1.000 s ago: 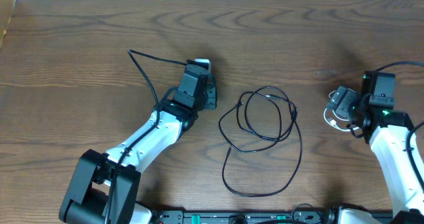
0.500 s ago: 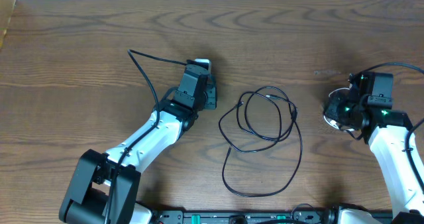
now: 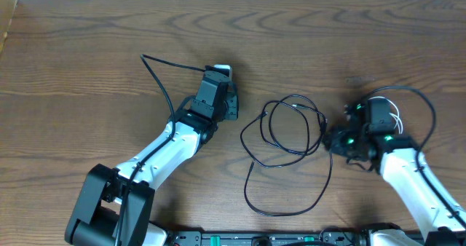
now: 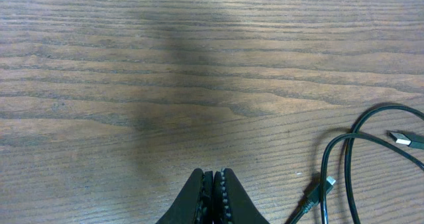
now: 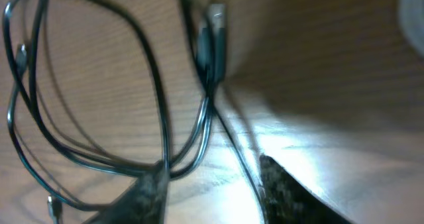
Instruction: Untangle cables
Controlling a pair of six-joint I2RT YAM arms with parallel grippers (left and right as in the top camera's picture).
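Right of the black cable (image 3: 294, 96), at its edge, the right gripper (image 3: 329, 140) has swung in from well away, jaws apart astride its strands and pinching nothing. The left gripper (image 4: 213, 184), left of it, is clenched and empty. The white cable (image 3: 395, 119) shows farther right, apparently already separate.

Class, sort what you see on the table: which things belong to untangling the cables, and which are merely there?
Job in hand:
long thin black cable, lying in loops
thin white cord, towards the right

Merely there:
thick black robot wiring
brown wooden table
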